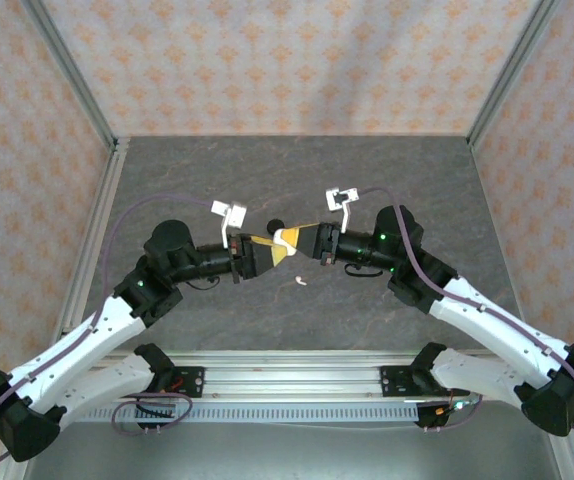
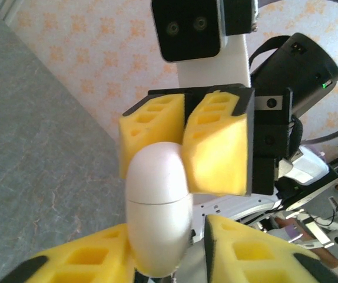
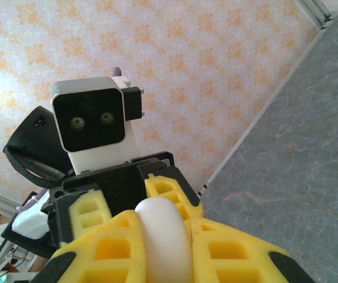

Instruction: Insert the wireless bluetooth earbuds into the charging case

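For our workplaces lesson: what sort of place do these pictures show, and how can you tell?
Probably a lab robot test cell: a left arm and right arm bolted to a metal rail, a grey tabletop, and patterned wall panels in aluminium framing.

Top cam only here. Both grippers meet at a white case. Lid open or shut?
Observer: Shut. The left wrist view shows the white case end-on, with its seam a thin closed line.
Operator: Is the right one actually clamped on it?
Observer: Yes. In the right wrist view the right gripper has a finger pressed on each flat side of the case.
Operator: And the left?
Observer: Not clamped. In the left wrist view the left gripper has one finger against the case, and the other stands off with a gap showing.
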Controlling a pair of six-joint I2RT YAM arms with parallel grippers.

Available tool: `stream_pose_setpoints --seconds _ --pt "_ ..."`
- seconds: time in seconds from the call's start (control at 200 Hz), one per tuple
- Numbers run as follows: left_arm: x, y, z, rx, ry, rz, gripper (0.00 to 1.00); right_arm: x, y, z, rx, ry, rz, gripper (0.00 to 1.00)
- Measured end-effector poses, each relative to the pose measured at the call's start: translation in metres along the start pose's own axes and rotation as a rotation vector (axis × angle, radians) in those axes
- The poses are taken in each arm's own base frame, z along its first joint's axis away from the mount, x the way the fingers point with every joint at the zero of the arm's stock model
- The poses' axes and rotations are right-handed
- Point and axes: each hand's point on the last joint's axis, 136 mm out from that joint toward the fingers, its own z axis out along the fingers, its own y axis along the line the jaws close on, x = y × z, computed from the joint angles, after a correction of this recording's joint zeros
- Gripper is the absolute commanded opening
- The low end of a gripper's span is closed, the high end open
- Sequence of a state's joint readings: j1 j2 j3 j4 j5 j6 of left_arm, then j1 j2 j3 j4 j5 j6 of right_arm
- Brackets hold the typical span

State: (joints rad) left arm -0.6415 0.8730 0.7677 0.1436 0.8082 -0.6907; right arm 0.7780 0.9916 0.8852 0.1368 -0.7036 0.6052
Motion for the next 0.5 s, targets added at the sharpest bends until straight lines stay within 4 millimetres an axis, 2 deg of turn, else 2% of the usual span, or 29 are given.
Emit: stream_pose_setpoints --seconds 0.105,0.16,0.305,0.5 --pt "0.0009 0.0022 0.0008 -0.010 0.007 0.009 0.07 -0.0013 -0.0009 -0.0008 0.003 -0.004 -0.005 0.14" --pt "0.0012 0.0026 0.0005 -0.014 0.010 0.013 0.00 -0.0018 -0.0010 -0.0012 0.003 -0.005 -0.008 0.19" --pt "0.0036 0.0032 -0.0009 -0.025 0.024 0.067 0.00 0.0001 -0.0012 -0.0024 0.010 0.003 -0.022 0.31" --pt "0.0096 0.0013 -0.0079 -0.032 0.030 0.163 0.00 0.0036 -0.0048 -0.0065 0.031 0.022 -0.028 0.39"
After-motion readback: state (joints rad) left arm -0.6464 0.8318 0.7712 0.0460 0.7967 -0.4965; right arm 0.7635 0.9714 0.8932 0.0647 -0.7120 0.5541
